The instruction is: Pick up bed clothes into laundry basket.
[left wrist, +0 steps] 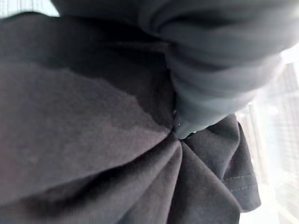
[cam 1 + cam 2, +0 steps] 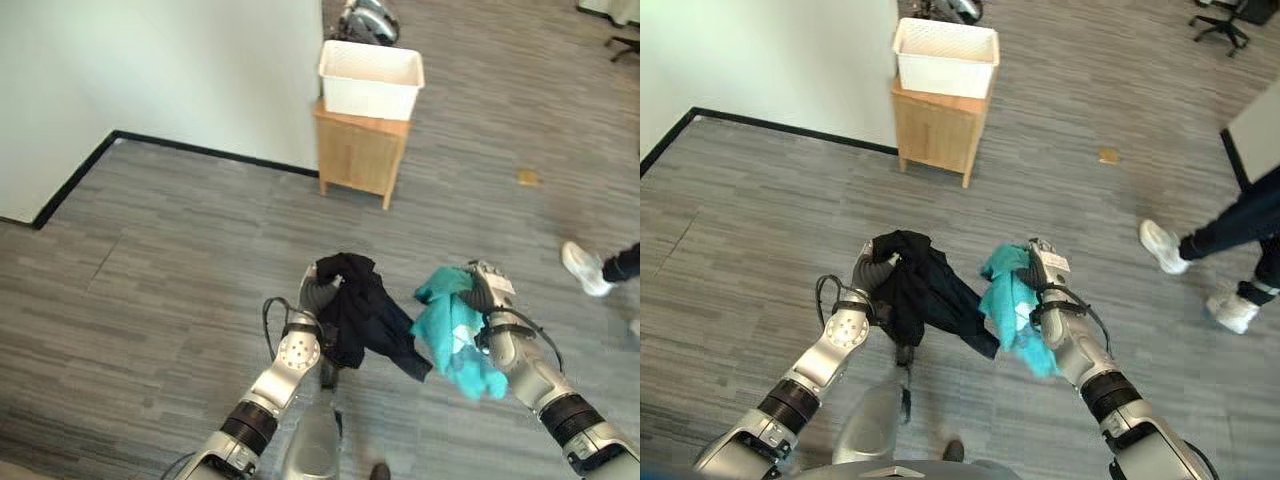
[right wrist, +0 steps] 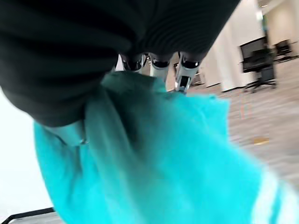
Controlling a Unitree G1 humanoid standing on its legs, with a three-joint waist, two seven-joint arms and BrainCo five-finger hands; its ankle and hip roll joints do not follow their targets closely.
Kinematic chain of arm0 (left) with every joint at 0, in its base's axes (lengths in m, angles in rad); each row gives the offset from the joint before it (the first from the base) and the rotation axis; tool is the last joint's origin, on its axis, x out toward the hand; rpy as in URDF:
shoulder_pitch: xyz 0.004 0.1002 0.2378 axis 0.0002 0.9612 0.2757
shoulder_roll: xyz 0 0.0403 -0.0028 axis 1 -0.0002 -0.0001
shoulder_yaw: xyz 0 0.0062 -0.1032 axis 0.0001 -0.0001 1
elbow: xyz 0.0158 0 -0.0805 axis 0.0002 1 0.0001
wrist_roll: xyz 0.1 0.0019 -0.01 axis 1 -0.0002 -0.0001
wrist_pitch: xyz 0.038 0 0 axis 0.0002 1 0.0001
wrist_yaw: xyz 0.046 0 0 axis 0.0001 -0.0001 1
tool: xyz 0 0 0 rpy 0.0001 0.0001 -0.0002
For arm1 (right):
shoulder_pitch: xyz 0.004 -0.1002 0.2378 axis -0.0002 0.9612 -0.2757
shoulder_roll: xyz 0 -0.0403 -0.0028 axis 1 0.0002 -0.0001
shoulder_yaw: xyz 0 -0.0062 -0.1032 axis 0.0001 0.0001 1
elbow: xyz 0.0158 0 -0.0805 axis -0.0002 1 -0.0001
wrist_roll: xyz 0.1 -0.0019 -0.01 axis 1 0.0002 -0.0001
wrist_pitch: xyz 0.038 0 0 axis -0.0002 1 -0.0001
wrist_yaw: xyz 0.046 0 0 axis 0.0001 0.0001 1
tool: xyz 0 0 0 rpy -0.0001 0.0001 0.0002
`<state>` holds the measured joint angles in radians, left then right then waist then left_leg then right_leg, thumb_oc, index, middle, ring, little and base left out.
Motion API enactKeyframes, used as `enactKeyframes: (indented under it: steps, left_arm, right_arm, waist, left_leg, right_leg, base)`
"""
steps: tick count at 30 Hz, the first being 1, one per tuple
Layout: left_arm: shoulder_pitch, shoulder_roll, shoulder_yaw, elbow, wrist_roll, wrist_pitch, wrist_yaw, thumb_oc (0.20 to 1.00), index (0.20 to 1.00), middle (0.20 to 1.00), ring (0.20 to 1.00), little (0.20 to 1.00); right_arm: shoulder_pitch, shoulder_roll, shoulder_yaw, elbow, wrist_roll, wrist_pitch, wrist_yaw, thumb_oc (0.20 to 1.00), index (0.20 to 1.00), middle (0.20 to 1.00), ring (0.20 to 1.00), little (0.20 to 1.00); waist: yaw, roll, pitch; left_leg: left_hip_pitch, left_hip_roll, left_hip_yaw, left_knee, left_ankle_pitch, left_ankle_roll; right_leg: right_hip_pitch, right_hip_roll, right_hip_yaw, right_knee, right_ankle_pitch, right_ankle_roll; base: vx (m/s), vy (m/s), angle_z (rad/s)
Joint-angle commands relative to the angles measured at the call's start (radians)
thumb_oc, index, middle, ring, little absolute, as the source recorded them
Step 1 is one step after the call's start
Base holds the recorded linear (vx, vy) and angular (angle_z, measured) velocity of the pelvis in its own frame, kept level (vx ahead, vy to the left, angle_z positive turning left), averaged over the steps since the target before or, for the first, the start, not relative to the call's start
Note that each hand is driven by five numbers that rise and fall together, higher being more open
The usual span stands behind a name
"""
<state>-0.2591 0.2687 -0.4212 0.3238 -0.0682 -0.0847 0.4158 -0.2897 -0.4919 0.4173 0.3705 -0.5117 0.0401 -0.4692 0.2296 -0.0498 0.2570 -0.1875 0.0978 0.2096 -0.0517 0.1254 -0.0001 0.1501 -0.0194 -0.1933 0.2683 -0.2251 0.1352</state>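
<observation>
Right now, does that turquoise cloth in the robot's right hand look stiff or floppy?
Probably floppy: the turquoise cloth sags in folds below the right hand. Likely light, as it hangs from one hand. It could snag on the white basket rim.

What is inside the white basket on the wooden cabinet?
Nothing shows inside the white basket: the visible inner walls are bare, though its floor is hidden by the near wall. The black garment is in the left hand, the teal garment in the right hand.

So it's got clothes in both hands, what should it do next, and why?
Probably step forward toward the white basket on the wooden stand. The left hand holds a black garment, the right hand a teal one, and the basket sits well ahead across bare floor.
</observation>
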Motion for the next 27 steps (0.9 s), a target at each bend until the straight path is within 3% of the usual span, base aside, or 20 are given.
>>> enactKeyframes:
  steps: [1,3,5,6,7,8,9,11,13,14,15,16,18,20,21,22,24,25,26,27]
  left_arm:
    - [-0.088,0.028,0.000,-0.116,0.015,-0.062,0.027,0.200,0.200,0.200,0.200,0.200]
    - [-0.102,0.027,0.002,-0.113,0.022,-0.061,0.031,0.200,0.200,0.200,0.200,0.200]
    - [-0.118,0.026,0.001,-0.113,0.033,-0.062,0.023,0.200,0.200,0.200,0.200,0.200]
    - [-0.117,0.027,0.005,-0.113,0.037,-0.062,0.017,0.200,0.200,0.200,0.200,0.200]
    - [-0.114,0.028,0.004,-0.113,0.037,-0.062,0.016,0.200,0.200,0.200,0.200,0.200]
    - [-0.111,0.026,0.011,-0.110,0.049,-0.064,0.005,0.200,0.200,0.200,0.200,0.200]
    - [-0.108,0.026,0.012,-0.110,0.049,-0.064,0.004,0.200,0.200,0.200,0.200,0.200]
    - [-0.099,0.021,0.031,-0.099,0.049,-0.066,0.004,0.200,0.200,0.200,0.200,0.200]
    - [-0.090,0.017,0.035,-0.094,0.052,-0.064,-0.001,0.200,0.200,0.200,0.200,0.200]
    - [-0.086,0.012,0.039,-0.091,0.058,-0.070,-0.016,0.200,0.200,0.200,0.200,0.200]
    - [-0.083,0.012,0.037,-0.091,0.058,-0.071,-0.017,0.200,0.200,0.200,0.200,0.200]
    - [-0.075,0.008,0.031,-0.095,0.060,-0.072,-0.022,0.200,0.200,0.200,0.200,0.200]
    - [-0.072,-0.005,0.027,-0.090,0.040,-0.069,-0.016,0.200,0.200,0.200,0.200,0.200]
    - [-0.086,-0.008,0.016,-0.103,0.013,-0.062,-0.015,0.200,0.200,0.200,0.200,0.200]
    - [-0.100,-0.003,0.012,-0.118,0.016,-0.061,-0.006,0.200,0.200,0.200,0.200,0.200]
    - [-0.108,-0.003,0.010,-0.122,0.012,-0.063,-0.002,0.200,0.200,0.200,0.200,0.200]
    - [-0.116,-0.005,0.009,-0.123,0.008,-0.064,0.001,0.200,0.200,0.200,0.200,0.200]
    - [-0.119,-0.009,0.011,-0.121,0.005,-0.064,0.007,0.200,0.200,0.200,0.200,0.200]
    - [-0.121,-0.011,0.012,-0.121,0.005,-0.064,0.007,0.200,0.200,0.200,0.200,0.200]
    - [-0.113,-0.010,0.014,-0.121,0.006,-0.065,0.008,0.200,0.200,0.200,0.200,0.200]
  right_arm:
    - [-0.107,-0.015,-0.089,-0.126,-0.051,-0.023,-0.041,0.200,0.200,0.200,0.200,0.200]
    - [-0.103,-0.020,-0.095,-0.137,-0.058,-0.023,-0.039,0.200,0.200,0.200,0.200,0.200]
    - [-0.075,-0.028,-0.120,-0.148,-0.044,-0.025,-0.032,0.200,0.200,0.200,0.200,0.200]
    - [-0.061,-0.037,-0.134,-0.150,-0.039,-0.025,-0.031,0.200,0.200,0.200,0.200,0.200]
    - [-0.057,-0.037,-0.135,-0.153,-0.039,-0.025,-0.030,0.200,0.200,0.200,0.200,0.200]
    - [-0.047,-0.049,-0.156,-0.147,-0.032,-0.019,-0.034,0.200,0.200,0.200,0.200,0.200]
    - [-0.044,-0.050,-0.155,-0.147,-0.031,-0.019,-0.034,0.200,0.200,0.200,0.200,0.200]
    - [-0.033,-0.049,-0.167,-0.139,-0.037,-0.003,-0.037,0.200,0.200,0.200,0.200,0.200]
    - [-0.014,-0.044,-0.170,-0.139,-0.044,0.002,-0.037,0.200,0.200,0.200,0.200,0.200]
    - [0.035,-0.043,-0.178,-0.135,-0.064,0.010,-0.029,0.200,0.200,0.200,0.200,0.200]
    - [0.041,-0.043,-0.179,-0.138,-0.065,0.010,-0.028,0.200,0.200,0.200,0.200,0.200]
    - [0.059,-0.053,-0.179,-0.142,-0.089,0.015,-0.024,0.200,0.200,0.200,0.200,0.200]
    - [0.063,-0.072,-0.180,-0.132,-0.095,0.013,-0.036,0.200,0.200,0.200,0.200,0.200]
    - [0.054,-0.094,-0.193,-0.155,-0.089,0.025,-0.055,0.200,0.200,0.200,0.200,0.200]
    - [0.036,-0.114,-0.210,-0.192,-0.091,0.030,-0.075,0.200,0.200,0.200,0.200,0.200]
    - [0.031,-0.122,-0.217,-0.199,-0.091,0.031,-0.077,0.200,0.200,0.200,0.200,0.200]
    - [0.024,-0.128,-0.226,-0.205,-0.090,0.032,-0.078,0.200,0.200,0.200,0.200,0.200]
    - [-0.014,-0.154,-0.233,-0.198,-0.084,0.034,-0.085,0.200,0.200,0.200,0.200,0.200]
    - [-0.017,-0.156,-0.231,-0.196,-0.083,0.033,-0.086,0.200,0.200,0.200,0.200,0.200]
    - [-0.035,-0.173,-0.237,-0.195,-0.081,0.030,-0.091,0.200,0.200,0.200,0.200,0.200]
  waist:
    - [-0.018,-0.002,0.021]
    - [-0.044,0.007,0.031]
    - [-0.096,-0.001,0.038]
    - [-0.119,-0.015,0.032]
    - [-0.131,-0.009,0.031]
    - [-0.156,-0.028,0.015]
    - [-0.160,-0.020,0.013]
    - [-0.177,-0.015,-0.004]
    - [-0.181,-0.006,-0.014]
    - [-0.185,-0.017,-0.038]
    - [-0.184,-0.014,-0.038]
    - [-0.186,-0.001,-0.058]
    - [-0.178,0.018,-0.059]
    - [-0.141,-0.013,-0.011]
    - [-0.111,-0.041,0.021]
    - [-0.103,-0.057,0.030]
    - [-0.085,-0.058,0.036]
    - [-0.064,-0.046,0.034]
    - [-0.059,-0.049,0.035]
    - [-0.053,-0.041,0.026]
  left_leg:
    - [0.156,0.017,-0.059,-0.036,-0.037,-0.016]
    - [0.172,0.012,-0.080,-0.036,-0.057,-0.017]
    - [0.235,-0.011,-0.120,-0.036,-0.112,-0.036]
    - [0.260,-0.026,-0.145,-0.036,-0.139,-0.047]
    - [0.266,-0.018,-0.159,-0.036,-0.147,-0.050]
    - [0.315,-0.037,-0.184,-0.036,-0.195,-0.065]
    - [0.319,-0.028,-0.188,-0.036,-0.202,-0.066]
    - [0.379,-0.006,-0.192,-0.036,-0.253,-0.083]
    - [0.418,0.011,-0.194,-0.036,-0.281,-0.091]
    - [0.483,0.019,-0.205,-0.036,-0.330,-0.095]
    - [0.488,0.022,-0.205,-0.036,-0.333,-0.095]
    - [0.519,0.057,-0.210,0.021,-0.284,-0.115]
    - [0.427,0.092,-0.202,0.300,-0.188,-0.150]
    - [0.247,0.064,-0.256,0.656,-0.076,-0.145]
    - [0.130,0.047,-0.248,0.801,-0.137,-0.121]
    - [0.076,0.034,-0.240,0.791,-0.138,-0.112]
    - [0.035,0.041,-0.223,0.781,-0.159,-0.107]
    - [-0.010,0.038,-0.203,0.635,-0.186,-0.096]
    - [0.000,0.036,-0.194,0.622,-0.185,-0.095]
    - [-0.005,0.035,-0.183,0.517,-0.186,-0.090]
  right_leg:
    - [-0.150,-0.108,-0.034,0.334,0.341,0.127]
    - [-0.216,-0.125,-0.053,0.385,0.302,0.117]
    - [-0.326,-0.127,-0.101,0.197,0.272,0.070]
    - [-0.335,-0.131,-0.108,0.067,0.253,0.054]
    - [-0.308,-0.123,-0.126,0.040,0.252,0.055]
    - [-0.344,-0.124,-0.106,-0.160,0.274,0.057]
    - [-0.327,-0.114,-0.114,-0.184,0.281,0.058]
    - [-0.368,-0.157,-0.153,-0.274,0.353,0.086]
    - [-0.372,-0.165,-0.189,-0.297,0.374,0.093]
    - [-0.366,-0.180,-0.209,-0.310,0.387,0.088]
    - [-0.359,-0.176,-0.212,-0.315,0.387,0.089]
    - [-0.320,-0.152,-0.207,-0.303,0.387,0.066]
    - [-0.230,-0.099,-0.213,-0.313,0.358,0.020]
    - [-0.142,-0.084,-0.190,-0.337,0.327,-0.030]
    - [-0.082,-0.069,-0.161,-0.349,0.279,-0.048]
    - [-0.065,-0.079,-0.151,-0.354,0.271,-0.048]
    - [-0.045,-0.075,-0.132,-0.354,0.251,-0.046]
    - [-0.015,-0.057,-0.109,-0.356,0.226,-0.038]
    - [-0.015,-0.061,-0.103,-0.356,0.224,-0.037]
    - [-0.008,-0.050,-0.096,-0.356,0.210,-0.030]
  base:
    - [0.60,0.271,0.20]
    - [0.40,0.063,0.62]
    - [0.63,-0.105,0.81]
    - [0.46,-0.119,1.14]
    - [0.69,-0.159,1.54]
    - [0.49,-0.096,1.52]
    - [0.70,-0.144,1.38]
    - [0.53,-0.127,0.99]
    - [0.49,-0.106,0.50]
    - [0.40,-0.085,0.18]
    - [0.67,-0.169,0.09]
    - [0.40,-0.138,0.09]
    - [0.40,-0.221,-0.01]
    - [0.33,-0.305,-0.41]
    - [0.39,-0.255,-0.80]
    - [0.39,-0.137,-0.99]
    - [0.28,0.042,-0.91]
    - [0.28,0.090,-0.73]
    - [0.38,0.147,-0.70]
    - [0.28,0.125,-0.67]
